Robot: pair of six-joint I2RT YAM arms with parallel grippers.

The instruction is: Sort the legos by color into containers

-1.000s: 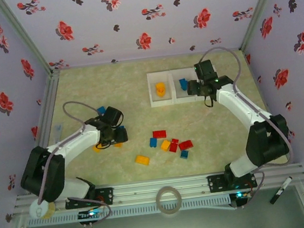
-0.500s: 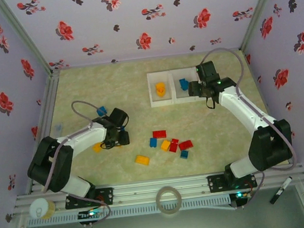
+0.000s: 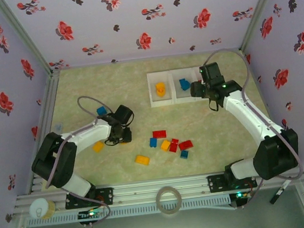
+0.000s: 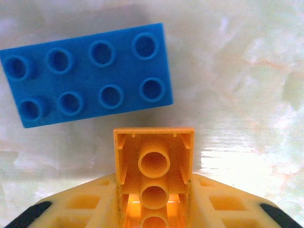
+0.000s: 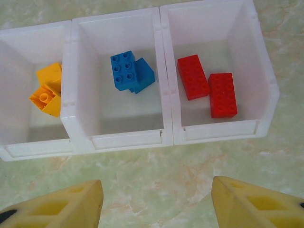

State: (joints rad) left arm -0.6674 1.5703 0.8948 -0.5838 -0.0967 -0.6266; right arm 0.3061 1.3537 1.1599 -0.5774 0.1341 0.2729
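From above, the left gripper point(image 3: 122, 130) sits low on the mat, well apart from the tray point(image 3: 151, 96). Its wrist view shows the jaws clamped on one end of an orange-yellow brick point(image 4: 154, 156). A blue brick point(image 4: 88, 73) lies just beside, so the lift might twist the yellow one loose or drag the blue. The right gripper point(image 5: 154, 204) hangs empty near the tray, fingers apart, and leaves the way to the yellow compartment clear.
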